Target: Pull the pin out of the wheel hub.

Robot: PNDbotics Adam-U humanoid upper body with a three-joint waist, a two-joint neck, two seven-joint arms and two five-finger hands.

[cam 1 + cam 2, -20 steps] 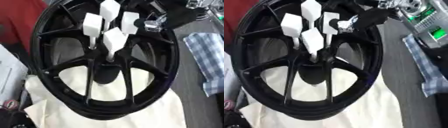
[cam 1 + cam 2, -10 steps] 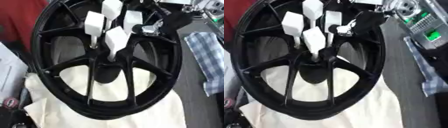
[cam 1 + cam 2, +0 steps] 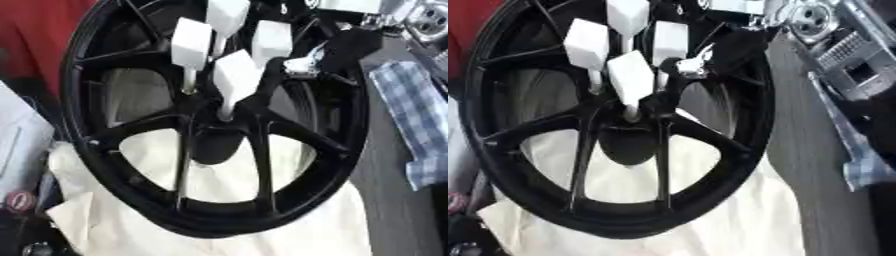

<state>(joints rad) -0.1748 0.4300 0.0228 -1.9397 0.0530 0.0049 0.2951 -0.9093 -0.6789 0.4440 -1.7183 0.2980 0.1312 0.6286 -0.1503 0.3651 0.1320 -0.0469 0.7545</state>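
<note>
Wheel hub: we see a black spoked wheel hub lying on a cream cloth that covers the near part of the worktop; the far rim runs past the far edge of both views.
Pins: four white block-headed pins stand upright around the hub centre. The nearest pin is seated on the near side of the hub centre; the left pin, the far pin and the right pin are grouped close behind it.
Right hand: we note the right hand coming in from the far right corner, black with silver parts, its fingers just beside the right pin. We cannot tell whether they touch or clasp it.
Left hand: shows in neither view.
Other: checked blue cloth at the right edge of the worktop; red fabric at the far left corner.
</note>
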